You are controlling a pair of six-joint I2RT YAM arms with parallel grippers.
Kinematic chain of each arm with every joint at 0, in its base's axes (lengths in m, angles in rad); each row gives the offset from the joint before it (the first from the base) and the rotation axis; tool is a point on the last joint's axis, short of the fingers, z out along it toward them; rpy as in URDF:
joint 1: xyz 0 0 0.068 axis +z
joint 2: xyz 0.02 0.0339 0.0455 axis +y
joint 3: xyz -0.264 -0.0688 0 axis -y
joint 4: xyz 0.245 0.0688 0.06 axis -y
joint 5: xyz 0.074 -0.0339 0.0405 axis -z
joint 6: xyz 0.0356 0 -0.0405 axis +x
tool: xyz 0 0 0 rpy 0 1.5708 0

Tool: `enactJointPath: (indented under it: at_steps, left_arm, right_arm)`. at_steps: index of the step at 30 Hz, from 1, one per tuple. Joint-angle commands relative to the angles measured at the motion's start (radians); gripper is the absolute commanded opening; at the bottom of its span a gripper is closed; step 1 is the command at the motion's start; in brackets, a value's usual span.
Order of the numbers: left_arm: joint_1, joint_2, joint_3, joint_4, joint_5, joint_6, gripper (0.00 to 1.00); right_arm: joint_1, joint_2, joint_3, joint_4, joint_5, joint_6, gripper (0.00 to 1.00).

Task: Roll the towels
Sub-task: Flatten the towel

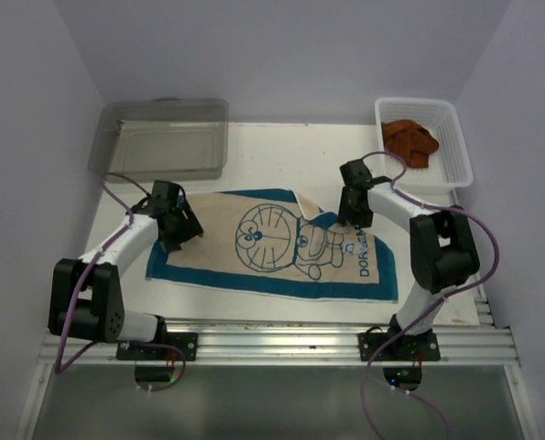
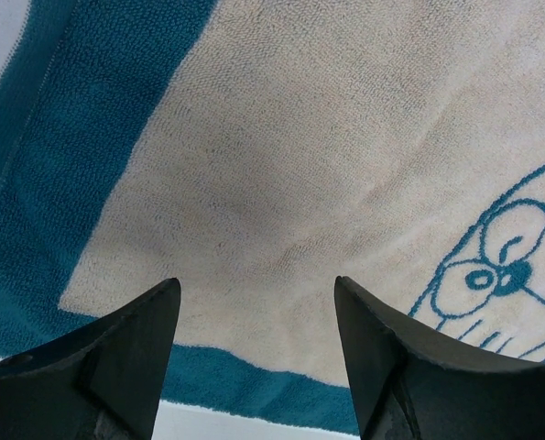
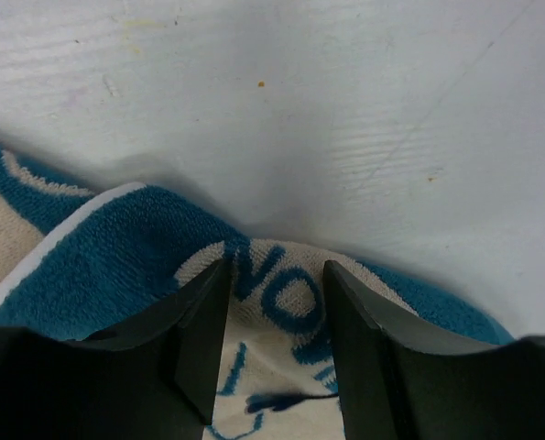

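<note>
Cream terry towel (image 1: 272,247) w/ blue border and a blue cartoon-cat print lay spread nearly flat on the white table (image 1: 281,151), long side running across in front of both arms. I'd judge it was laid out that way so it could be rolled from one end. One flaw: along its far edge a blue flap (image 3: 135,247) was turned over onto the cream field, next to the lettering.

R gripper (image 1: 350,218) sat right at that spot, tips down at the cloth, jaws parted w/ lettering showing in the gap. No cloth was pinched btw them as far as the wrist view showed. It was prob. there to sort out the fold, since a doubled edge would roll lumpy.

L gripper (image 1: 179,229) hovered over the towel's left part, just inside the border, jaws spread wide, nothing in them. I'd guess it was placed to pin or lift that end. Whether its tips touched cloth, I couldn't tell.

Rust-brown towel (image 1: 411,139) lay crumpled in the white mesh basket (image 1: 460,160) at far right, well apart from both grippers, waiting its turn. Clear plastic bin (image 1: 112,151) stood far left, poss. where rolls would go. No rolling had begun yet.
</note>
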Motion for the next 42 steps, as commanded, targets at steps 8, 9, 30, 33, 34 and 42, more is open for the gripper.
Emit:
enactJointPath:
  at_steps: [8, 9, 30, 33, 34, 42]
  left_arm:
    - [0.001, -0.009, -0.007, 0.012, 0.017, 0.026, 0.72]
    - [0.001, -0.006, -0.007, 0.012, 0.017, 0.025, 0.72]
    - [0.001, 0.081, -0.013, 0.06, 0.061, 0.011, 0.72]
    - [0.001, 0.087, -0.019, 0.066, 0.072, 0.003, 0.72]
    - [0.001, 0.087, -0.019, 0.063, 0.069, 0.003, 0.72]
    - [0.001, 0.012, -0.002, 0.003, -0.095, 0.011, 0.77]
  right_arm:
    - [-0.009, -0.142, -0.075, 0.05, 0.06, 0.022, 0.0]
    - [-0.007, -0.188, -0.085, 0.052, 0.126, 0.028, 0.0]
    - [0.186, -0.48, -0.297, 0.032, 0.304, 0.022, 0.52]
    - [0.142, -0.437, -0.205, -0.008, 0.321, -0.013, 0.49]
    - [0.121, -0.422, -0.194, -0.003, 0.301, -0.021, 0.5]
    - [0.008, -0.201, -0.046, -0.062, 0.1, -0.089, 0.63]
